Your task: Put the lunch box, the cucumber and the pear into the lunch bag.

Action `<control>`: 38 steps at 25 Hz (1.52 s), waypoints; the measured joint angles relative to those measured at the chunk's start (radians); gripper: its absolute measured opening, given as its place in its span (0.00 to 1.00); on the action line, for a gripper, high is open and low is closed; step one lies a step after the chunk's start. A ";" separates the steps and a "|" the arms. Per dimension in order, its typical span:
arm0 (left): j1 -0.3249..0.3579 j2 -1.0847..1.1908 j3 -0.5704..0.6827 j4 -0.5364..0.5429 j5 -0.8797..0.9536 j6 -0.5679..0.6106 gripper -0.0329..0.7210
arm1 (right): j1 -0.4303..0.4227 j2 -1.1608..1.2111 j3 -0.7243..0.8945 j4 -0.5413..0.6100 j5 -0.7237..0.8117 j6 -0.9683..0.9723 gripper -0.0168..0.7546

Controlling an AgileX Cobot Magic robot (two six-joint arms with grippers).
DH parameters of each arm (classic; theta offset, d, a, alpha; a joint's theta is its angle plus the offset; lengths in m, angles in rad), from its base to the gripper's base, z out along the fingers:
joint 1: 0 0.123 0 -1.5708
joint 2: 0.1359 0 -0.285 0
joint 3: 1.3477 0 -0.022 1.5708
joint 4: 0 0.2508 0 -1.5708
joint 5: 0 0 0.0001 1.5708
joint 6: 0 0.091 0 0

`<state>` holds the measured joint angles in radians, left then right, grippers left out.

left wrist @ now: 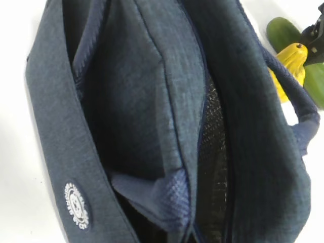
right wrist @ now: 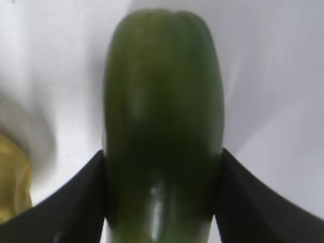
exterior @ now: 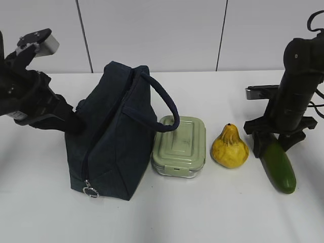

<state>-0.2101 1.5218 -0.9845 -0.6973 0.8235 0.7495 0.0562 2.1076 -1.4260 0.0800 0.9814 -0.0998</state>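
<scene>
Navy fabric marks the lunch bag (exterior: 114,136), which stands on the left half of the white table (exterior: 202,217), its padded handle (exterior: 162,104) looping over toward the lunch box (exterior: 179,146). In the left wrist view the top gapes, showing a dark mesh-like lining, so the zipper looks already undone; nothing of the three items shows inside it. The left gripper (exterior: 71,121) presses against the bag's left side, but its fingertips are hidden, so I cannot tell whether they pinch the cloth or only lean on it.

The pale green lunch box sits just beside the bag's right flank, touching or nearly so. The yellow pear (exterior: 230,148) stands upright to its right, apart from it. The cucumber (exterior: 278,167) lies nearest the table's right edge, pointing toward the front. The right gripper (right wrist: 162,202) straddles the cucumber's far end, and the right wrist view shows both black fingers (right wrist: 76,202) hard against its sides, clamped on it, while it seems to rest on the table.

By my reading, no item is packed yet: opening the bag is done, and all three placements remain, the cucumber first. The front strip of the table is bare, and the path to the bag passes over the pear and the lunch box, so the lift needs height. The handle drooping beside the opening could snag.
</scene>
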 joint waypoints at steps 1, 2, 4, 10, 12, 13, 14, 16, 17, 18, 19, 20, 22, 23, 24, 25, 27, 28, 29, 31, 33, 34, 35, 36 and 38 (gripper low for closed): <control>0.000 0.000 0.000 0.000 0.000 0.000 0.03 | 0.000 0.001 -0.007 0.002 0.009 -0.002 0.58; 0.000 0.000 0.000 0.000 0.000 0.000 0.03 | 0.000 0.001 -0.016 0.002 0.019 -0.002 0.57; 0.000 0.000 0.000 0.000 0.000 0.000 0.03 | 0.000 0.001 -0.050 0.002 0.048 -0.002 0.56; 0.000 0.000 0.000 0.000 0.000 0.000 0.03 | 0.000 -0.089 -0.178 0.113 0.083 -0.043 0.56; 0.000 0.000 0.000 0.000 -0.001 0.000 0.03 | 0.002 -0.143 -0.235 0.219 0.089 -0.092 0.56; 0.000 0.000 0.000 0.000 -0.002 0.000 0.03 | 0.009 -0.173 -0.257 0.291 0.093 -0.128 0.56; 0.000 0.000 0.000 0.000 -0.002 0.000 0.03 | 0.019 -0.189 -0.281 0.370 0.103 -0.166 0.56; 0.000 0.000 0.000 -0.001 -0.002 0.000 0.03 | 0.058 -0.206 -0.322 0.502 0.109 -0.227 0.56; 0.000 0.000 0.000 -0.004 -0.002 0.000 0.03 | 0.091 -0.208 -0.341 0.560 0.109 -0.252 0.56; 0.000 0.000 0.000 -0.005 -0.004 0.000 0.03 | 0.130 -0.208 -0.356 0.607 0.105 -0.274 0.56; 0.000 0.000 0.000 -0.006 -0.004 0.000 0.03 | 0.174 -0.208 -0.367 0.638 0.091 -0.294 0.56; 0.000 0.000 0.000 -0.007 -0.005 0.000 0.03 | 0.220 -0.204 -0.374 0.677 0.075 -0.325 0.56; 0.000 0.000 0.000 -0.012 -0.006 0.000 0.03 | 0.300 -0.193 -0.386 0.730 0.011 -0.382 0.56; 0.000 0.000 0.000 -0.014 -0.006 0.000 0.03 | 0.332 -0.185 -0.388 0.757 -0.028 -0.412 0.56; 0.000 0.000 0.000 -0.014 -0.006 0.000 0.03 | 0.368 -0.176 -0.388 0.782 -0.062 -0.440 0.56; 0.000 0.000 0.000 -0.015 -0.007 0.000 0.03 | 0.405 -0.166 -0.388 0.803 -0.103 -0.467 0.56; 0.000 0.000 0.000 -0.015 -0.007 0.000 0.03 | 0.438 -0.145 -0.388 0.839 -0.174 -0.515 0.56; 0.000 0.000 0.000 -0.015 -0.007 0.000 0.03 | 0.447 -0.136 -0.388 0.851 -0.206 -0.541 0.56; 0.000 0.000 0.000 -0.016 -0.007 0.000 0.03 | 0.452 -0.126 -0.388 0.856 -0.227 -0.560 0.56; 0.000 0.000 0.000 -0.017 -0.007 0.000 0.03 | 0.454 -0.107 -0.390 0.850 -0.248 -0.591 0.56; 0.000 0.000 0.000 -0.017 -0.007 0.000 0.03 | 0.454 -0.084 -0.390 0.791 -0.252 -0.596 0.56; 0.000 0.000 0.000 -0.018 -0.007 0.000 0.03 | 0.454 -0.068 -0.390 0.734 -0.252 -0.596 0.56; 0.000 0.000 0.000 -0.018 -0.007 0.000 0.03 | 0.454 -0.057 -0.390 0.694 -0.245 -0.596 0.56; 0.000 0.000 0.000 -0.018 -0.007 0.000 0.03 | 0.454 -0.050 -0.390 0.661 -0.236 -0.594 0.56; 0.000 0.000 0.000 -0.018 -0.007 0.000 0.03 | 0.454 -0.035 -0.390 0.612 -0.224 -0.585 0.56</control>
<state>-0.2101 1.5218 -0.9845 -0.7155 0.8161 0.7495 0.5100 2.0726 -1.8160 0.6925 0.7578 -0.6846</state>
